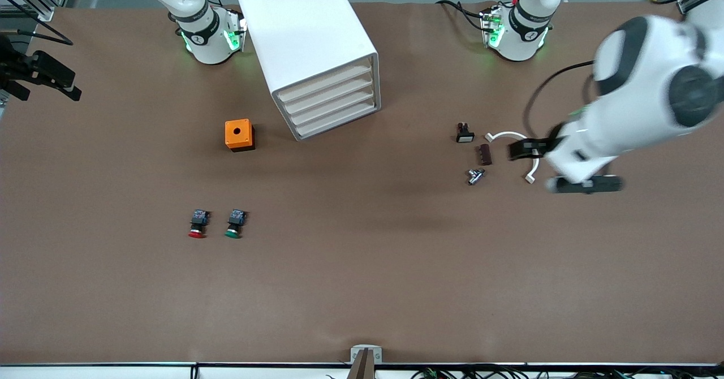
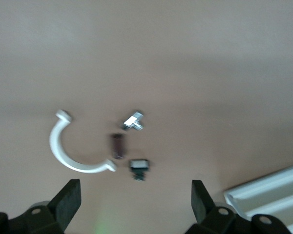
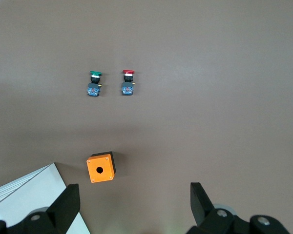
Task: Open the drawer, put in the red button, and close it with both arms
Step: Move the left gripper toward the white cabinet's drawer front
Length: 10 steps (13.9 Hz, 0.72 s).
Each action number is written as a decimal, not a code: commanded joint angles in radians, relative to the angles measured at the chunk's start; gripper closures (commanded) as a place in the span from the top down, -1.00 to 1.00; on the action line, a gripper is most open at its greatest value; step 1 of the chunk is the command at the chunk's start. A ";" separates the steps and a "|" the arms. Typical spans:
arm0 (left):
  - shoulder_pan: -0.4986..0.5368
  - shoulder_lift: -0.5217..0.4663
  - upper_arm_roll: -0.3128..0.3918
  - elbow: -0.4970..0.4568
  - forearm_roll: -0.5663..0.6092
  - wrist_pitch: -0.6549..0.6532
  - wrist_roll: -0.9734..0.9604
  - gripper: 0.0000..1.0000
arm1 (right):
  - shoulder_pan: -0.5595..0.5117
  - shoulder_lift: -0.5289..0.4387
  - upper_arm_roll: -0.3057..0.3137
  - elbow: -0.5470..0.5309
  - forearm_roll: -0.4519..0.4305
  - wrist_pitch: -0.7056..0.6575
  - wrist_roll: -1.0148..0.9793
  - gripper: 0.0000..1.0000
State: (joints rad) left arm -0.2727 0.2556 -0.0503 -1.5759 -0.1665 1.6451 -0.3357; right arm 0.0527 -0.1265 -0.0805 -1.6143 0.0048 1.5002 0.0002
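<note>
The white cabinet (image 1: 317, 45) stands near the arms' bases, and all four cream-fronted drawers (image 1: 334, 104) are closed. The red button (image 1: 197, 224) lies on the table beside the green one (image 1: 234, 224), nearer the front camera than the orange box (image 1: 239, 134). My left gripper (image 1: 526, 150) is open and empty above the table, over a white curved clip (image 1: 517, 141). Its open fingers show in the left wrist view (image 2: 136, 192). My right gripper (image 3: 132, 195) is open and empty, high above the table. Its view shows the red button (image 3: 128, 82) and the orange box (image 3: 100, 168).
Small parts lie by the clip: a black switch (image 1: 465, 133), a brown piece (image 1: 485, 154) and a metal part (image 1: 475, 176). My black right gripper shows at the right arm's end of the table. The cabinet's corner (image 3: 24, 195) shows beside the right gripper.
</note>
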 commanded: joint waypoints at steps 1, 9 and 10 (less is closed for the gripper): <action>-0.081 0.074 0.000 0.030 -0.080 -0.011 -0.144 0.99 | -0.002 0.005 0.002 0.019 -0.011 -0.003 -0.003 1.00; -0.241 0.391 -0.003 0.306 -0.387 -0.002 -0.716 0.99 | 0.004 0.099 0.002 0.034 -0.017 0.002 -0.002 1.00; -0.241 0.408 -0.011 0.309 -0.448 -0.002 -0.770 0.99 | 0.003 0.132 0.002 0.036 -0.016 0.002 -0.003 1.00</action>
State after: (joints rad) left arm -0.5213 0.5968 -0.0585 -1.3506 -0.5290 1.6675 -1.0101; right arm 0.0530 -0.0522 -0.0787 -1.6087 0.0025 1.5056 0.0001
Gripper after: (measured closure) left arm 0.004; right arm 0.000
